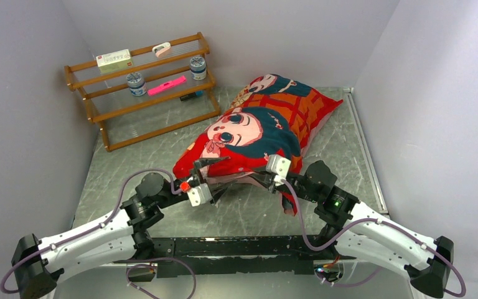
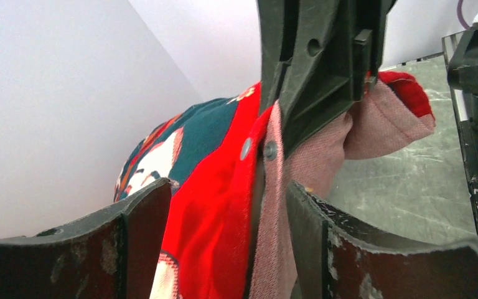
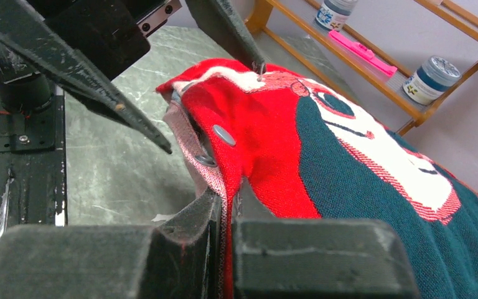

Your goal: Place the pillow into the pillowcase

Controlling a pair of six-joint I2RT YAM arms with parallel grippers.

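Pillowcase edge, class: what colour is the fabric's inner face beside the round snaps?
Pale pink on the red cartoon-print fabric pillowcase; the left wrist view shows it best.

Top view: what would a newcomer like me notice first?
A plump red pillowcase with a teal-haired cartoon face fills the middle of the table. The right gripper pinches its near edge; the left gripper stands open around that edge. A wooden rack sits back left.

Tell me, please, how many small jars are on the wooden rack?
2: left jar and right jar on the wooden rack, either side of a pink marker. No others visible.
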